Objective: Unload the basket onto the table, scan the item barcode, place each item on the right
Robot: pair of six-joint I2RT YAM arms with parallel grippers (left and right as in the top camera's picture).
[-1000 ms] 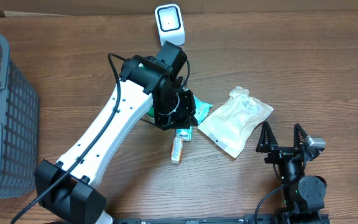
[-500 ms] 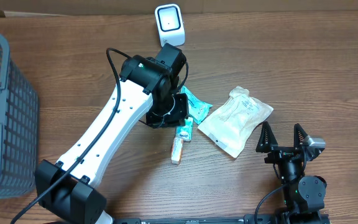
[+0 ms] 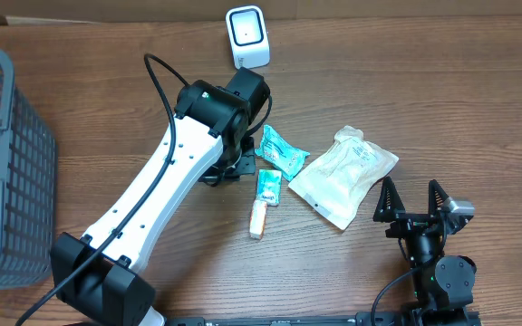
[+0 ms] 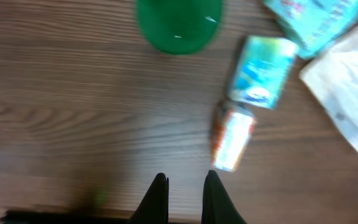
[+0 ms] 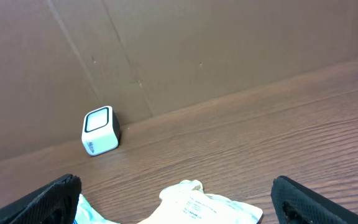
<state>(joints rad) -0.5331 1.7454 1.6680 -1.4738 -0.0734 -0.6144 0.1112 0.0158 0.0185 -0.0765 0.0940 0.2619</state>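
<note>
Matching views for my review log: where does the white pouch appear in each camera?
Overhead: white pouch right of centre.
Left wrist: white pouch at right edge.
Right wrist: white pouch at bottom centre.
Shared landmark: teal packet beside it.

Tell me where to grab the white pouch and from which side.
Probably pinch the white pouch by its puckered far end, from above, with the open right gripper, jaws across that narrow end. It lies flat on the table, so its broad face offers no grip.
</note>
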